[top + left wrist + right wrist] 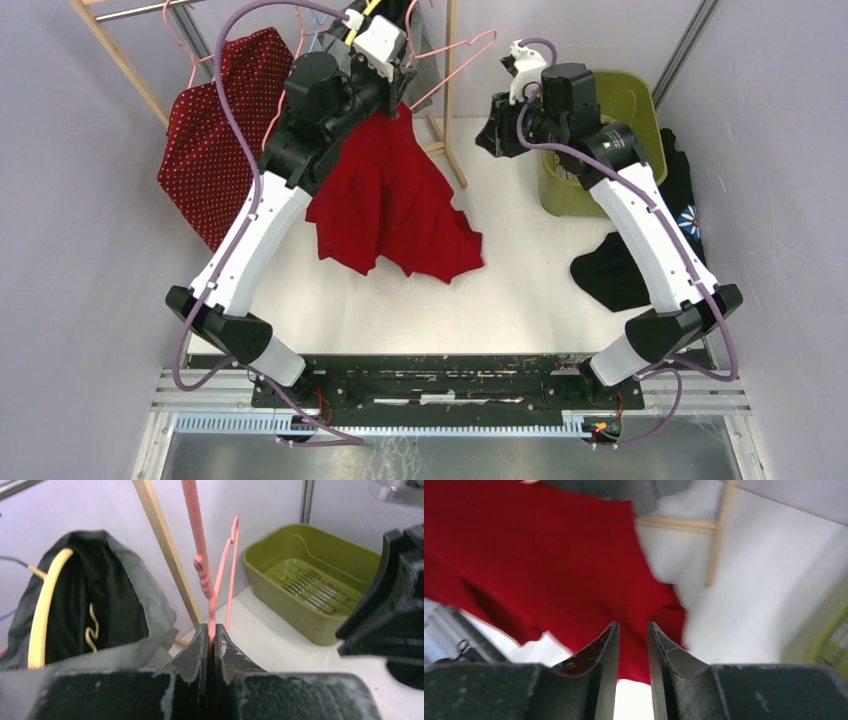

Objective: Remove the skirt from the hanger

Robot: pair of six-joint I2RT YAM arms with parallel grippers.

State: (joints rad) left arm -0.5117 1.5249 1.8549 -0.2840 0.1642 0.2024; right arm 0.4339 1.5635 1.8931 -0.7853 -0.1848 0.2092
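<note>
Our left end effector is clenched on the pink hanger, and the red skirt hangs below it, draping lengthwise down to the worktop. Our right end effector, released and empty, faces the skirt nearby.

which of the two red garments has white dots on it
The dotted garment hanging at the far left; the plain red skirt beside it has no dots.
</note>
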